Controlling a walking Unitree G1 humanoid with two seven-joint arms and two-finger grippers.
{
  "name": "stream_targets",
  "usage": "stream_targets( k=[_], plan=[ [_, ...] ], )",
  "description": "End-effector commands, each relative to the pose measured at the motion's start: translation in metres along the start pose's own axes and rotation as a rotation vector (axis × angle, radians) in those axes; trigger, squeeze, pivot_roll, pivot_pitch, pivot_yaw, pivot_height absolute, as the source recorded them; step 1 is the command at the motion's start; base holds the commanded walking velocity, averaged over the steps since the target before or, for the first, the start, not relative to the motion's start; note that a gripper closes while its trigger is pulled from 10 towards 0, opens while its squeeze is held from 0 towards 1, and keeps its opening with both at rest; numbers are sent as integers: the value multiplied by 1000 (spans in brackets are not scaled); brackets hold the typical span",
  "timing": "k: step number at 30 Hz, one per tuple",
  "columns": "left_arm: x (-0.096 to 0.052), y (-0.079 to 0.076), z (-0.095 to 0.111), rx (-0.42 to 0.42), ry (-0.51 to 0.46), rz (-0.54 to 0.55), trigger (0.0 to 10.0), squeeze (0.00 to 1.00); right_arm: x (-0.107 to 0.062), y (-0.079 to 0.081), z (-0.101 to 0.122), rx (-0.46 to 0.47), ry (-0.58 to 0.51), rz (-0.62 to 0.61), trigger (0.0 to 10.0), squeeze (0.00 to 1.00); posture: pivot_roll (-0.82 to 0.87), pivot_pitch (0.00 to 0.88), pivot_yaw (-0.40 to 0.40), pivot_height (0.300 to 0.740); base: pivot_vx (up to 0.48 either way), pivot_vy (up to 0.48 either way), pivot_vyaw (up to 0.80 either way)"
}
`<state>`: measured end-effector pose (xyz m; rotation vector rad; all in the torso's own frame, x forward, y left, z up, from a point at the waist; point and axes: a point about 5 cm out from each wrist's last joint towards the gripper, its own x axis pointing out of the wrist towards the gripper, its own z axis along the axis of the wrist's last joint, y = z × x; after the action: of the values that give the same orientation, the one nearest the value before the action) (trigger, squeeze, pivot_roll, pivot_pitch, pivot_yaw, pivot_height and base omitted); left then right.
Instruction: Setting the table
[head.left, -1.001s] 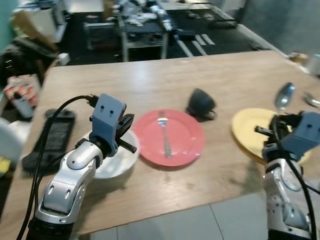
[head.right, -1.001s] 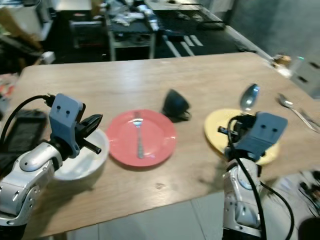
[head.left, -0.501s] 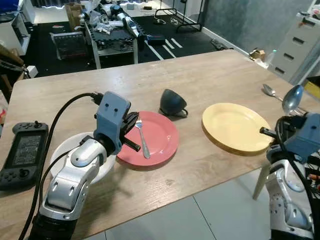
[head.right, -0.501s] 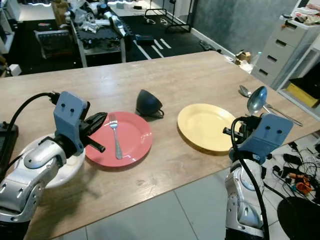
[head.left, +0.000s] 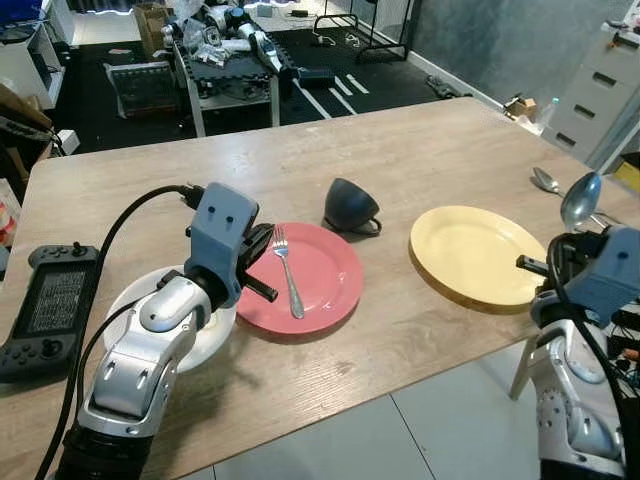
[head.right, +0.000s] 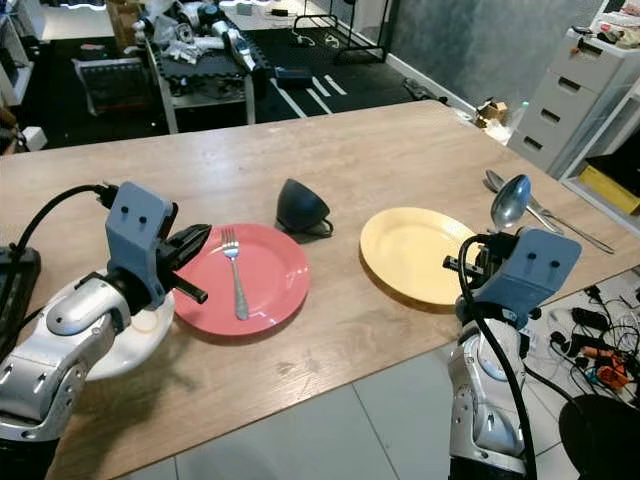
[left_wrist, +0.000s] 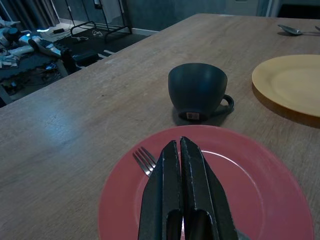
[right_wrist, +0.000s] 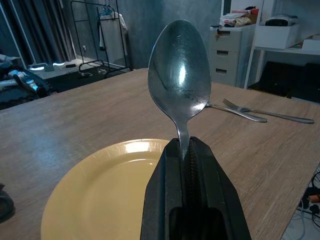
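Note:
A red plate (head.left: 320, 285) lies near the table's front edge with a fork (head.left: 288, 272) on it. My left gripper (head.left: 262, 243) is shut and empty, hovering at that plate's left rim, fingers (left_wrist: 170, 170) pointing across it. A yellow plate (head.left: 475, 255) lies to the right. My right gripper (head.left: 556, 258) is shut on a spoon (right_wrist: 179, 75), held bowl-up beside the yellow plate's right edge. A dark cup (head.left: 350, 205) sits behind the red plate.
A white bowl (head.left: 125, 310) sits under my left forearm, with a black game controller (head.left: 50, 305) to its left. A loose fork (right_wrist: 265, 116) and another spoon (head.left: 545, 180) lie at the table's far right. Drawers (head.right: 570, 110) stand beyond the right end.
The camera has swung, shifting the whole scene. Relative to the yellow plate, my right gripper with the spoon has moved from over the plate to its right edge. The left gripper has moved from over the white bowl to the red plate's left rim.

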<state>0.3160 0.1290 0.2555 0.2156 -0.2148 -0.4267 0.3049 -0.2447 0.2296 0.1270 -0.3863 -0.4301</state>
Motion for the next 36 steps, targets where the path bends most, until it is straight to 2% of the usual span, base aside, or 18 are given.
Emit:
stream_targets(
  k=[1, 9, 13, 36],
  plan=[
    [-1, 0, -3, 3, 10, -4, 10000, 0, -3, -4, -5, -5, 19, -15, 10000, 0, 78, 154, 45, 740, 0, 0, 0],
    [0, -1, -3, 0, 9, -4, 10000, 0, -3, -3, -11, -40, 53, 3, 10000, 0, 77, 156, 43, 740, 0, 0, 0],
    [0, -1, -3, -2, 8, -2, 10000, 0, -4, 0, -15, -6, 89, 13, 10000, 0, 78, 154, 43, 740, 0, 0, -800],
    [-1, -2, -3, -8, 6, -5, 10000, 0, -4, 0, -16, -29, 89, 25, 10000, 0, 73, 153, 42, 740, 0, 0, -800]
  ],
)
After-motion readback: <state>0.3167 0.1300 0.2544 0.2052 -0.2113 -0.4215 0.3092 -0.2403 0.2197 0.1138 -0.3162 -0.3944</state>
